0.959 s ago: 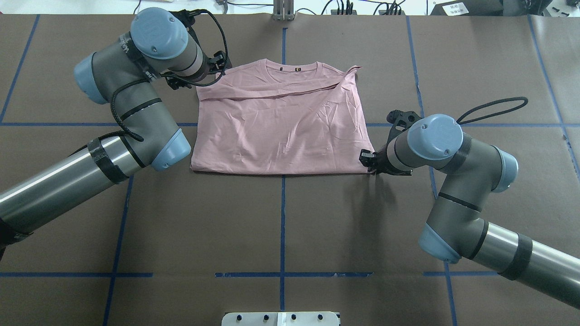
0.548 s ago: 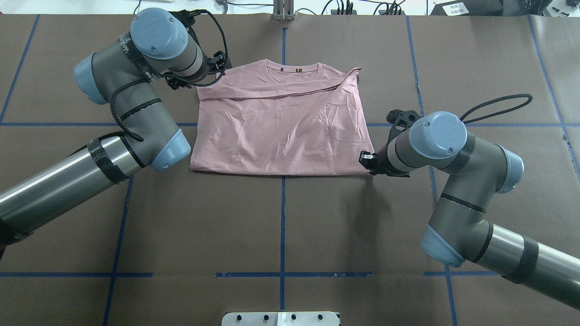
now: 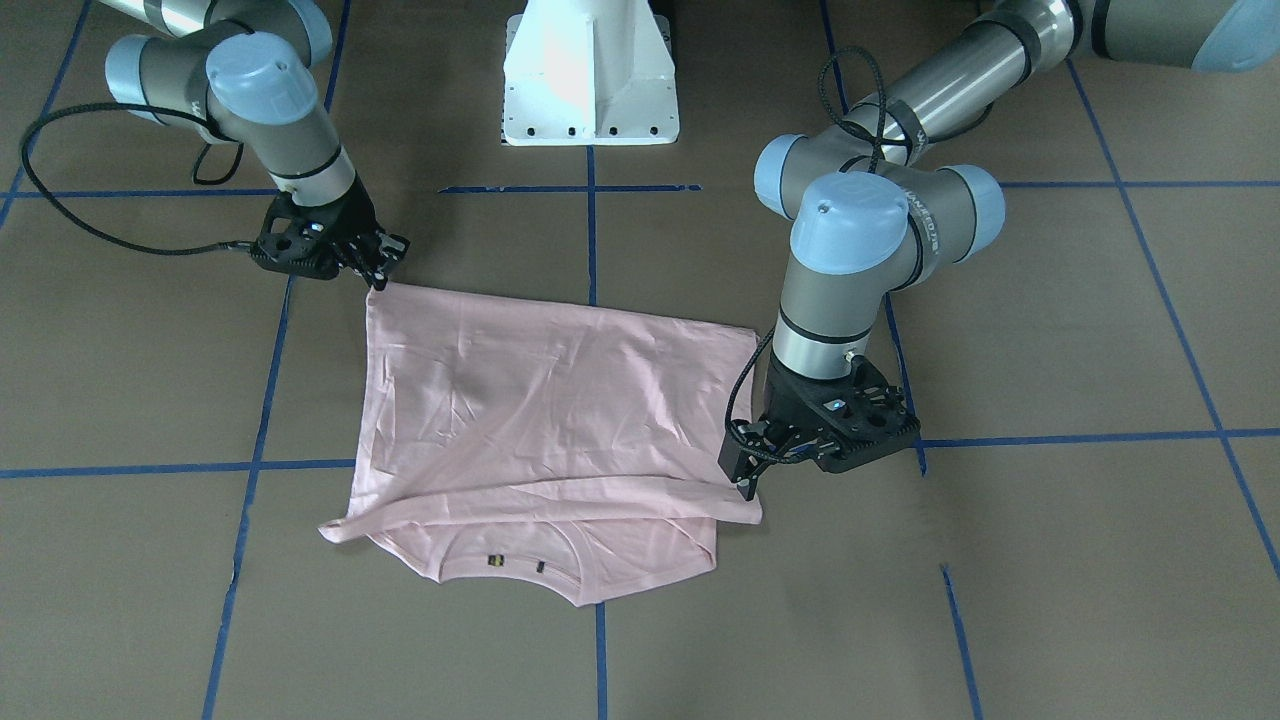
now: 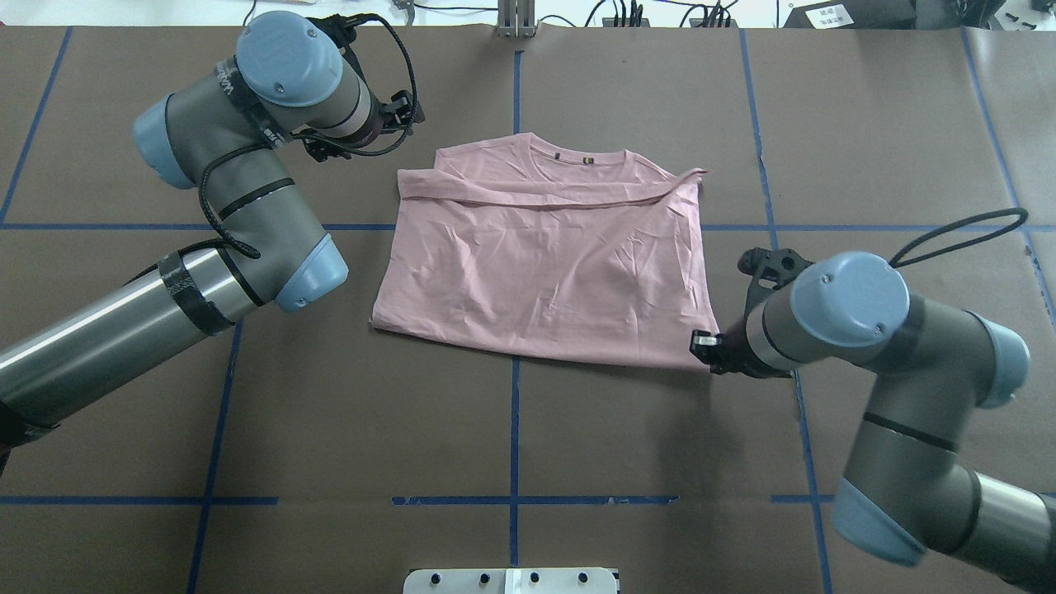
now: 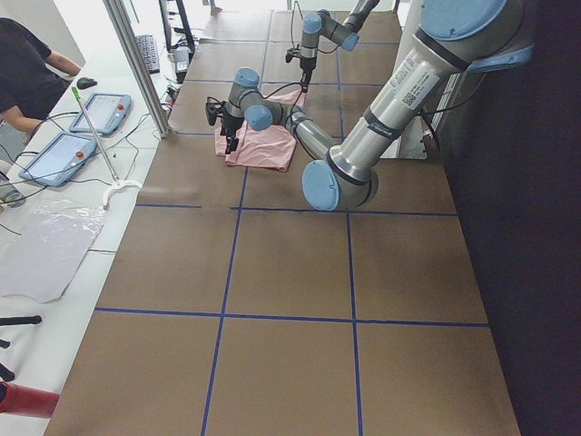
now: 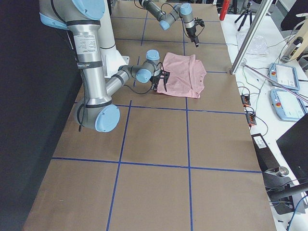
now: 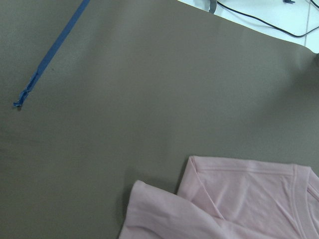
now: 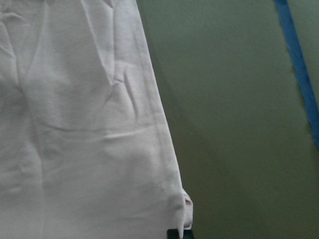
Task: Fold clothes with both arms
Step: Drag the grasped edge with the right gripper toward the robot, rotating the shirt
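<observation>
Overhead exterior: T-shirt (image 4: 544,264) in right fingers (image 4: 708,353)

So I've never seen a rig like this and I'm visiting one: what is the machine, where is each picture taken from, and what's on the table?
Two silver-grey tubular robot arms with light-blue joint caps, a left arm and a right arm, each end in black two-finger jaws. One picture looks down from behind the robot, one faces it across the brown table marked with blue tape, two look along the table from its ends, two come from wrist cameras. On the table lies a pale pink cotton T-shirt, partly folded, collar away from the robot. The right arm's jaws seem to pinch its near right corner. The left arm's jaws hang near its far left shoulder; nothing shows in them.
</observation>
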{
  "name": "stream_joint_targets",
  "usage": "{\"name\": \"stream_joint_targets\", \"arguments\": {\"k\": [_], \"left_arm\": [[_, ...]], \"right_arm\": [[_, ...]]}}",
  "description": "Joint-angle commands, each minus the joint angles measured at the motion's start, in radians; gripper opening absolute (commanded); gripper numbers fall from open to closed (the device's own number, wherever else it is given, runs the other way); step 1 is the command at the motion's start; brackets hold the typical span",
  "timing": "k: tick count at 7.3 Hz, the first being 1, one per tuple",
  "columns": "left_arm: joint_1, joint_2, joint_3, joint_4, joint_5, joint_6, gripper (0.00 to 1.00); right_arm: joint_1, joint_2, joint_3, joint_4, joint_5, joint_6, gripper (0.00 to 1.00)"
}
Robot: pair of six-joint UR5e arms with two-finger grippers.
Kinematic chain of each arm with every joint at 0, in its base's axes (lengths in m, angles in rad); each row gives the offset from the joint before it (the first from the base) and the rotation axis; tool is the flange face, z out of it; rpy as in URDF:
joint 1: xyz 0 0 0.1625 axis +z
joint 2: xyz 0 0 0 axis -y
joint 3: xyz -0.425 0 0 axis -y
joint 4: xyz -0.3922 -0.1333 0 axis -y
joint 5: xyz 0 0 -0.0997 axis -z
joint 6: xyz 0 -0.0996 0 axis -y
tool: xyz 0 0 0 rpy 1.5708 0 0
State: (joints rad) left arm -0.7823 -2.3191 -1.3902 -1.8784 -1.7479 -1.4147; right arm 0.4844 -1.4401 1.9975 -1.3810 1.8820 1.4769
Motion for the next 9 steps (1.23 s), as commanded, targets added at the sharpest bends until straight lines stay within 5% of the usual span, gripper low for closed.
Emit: {"name": "stream_joint_targets", "arguments": {"k": [1, 3, 4, 6, 9], "left_arm": [[0.001, 0.015, -0.041, 0.002, 0.004, -0.001, 1.00], [0.005, 0.021, -0.065, 0.004, 0.004, -0.001, 1.00], [0.008, 0.023, -0.088, 0.004, 0.004, -0.001, 1.00], [0.090, 0.050, -0.140, 0.025, 0.001, -0.062, 1.00], [0.283, 0.063, -0.199, 0.178, 0.004, -0.401, 1.00]], "right_arm": [[-0.183, -0.176, 0.219, -0.155, 0.072, 0.028, 0.00], [-0.344, -0.204, 0.265, -0.161, 0.079, 0.176, 0.00], [-0.380, -0.200, 0.312, -0.158, 0.068, 0.301, 0.99], [-0.298, -0.101, 0.340, -0.150, 0.020, 0.425, 1.00], [-0.013, 0.056, 0.288, -0.126, -0.018, 0.213, 1.00]]}}
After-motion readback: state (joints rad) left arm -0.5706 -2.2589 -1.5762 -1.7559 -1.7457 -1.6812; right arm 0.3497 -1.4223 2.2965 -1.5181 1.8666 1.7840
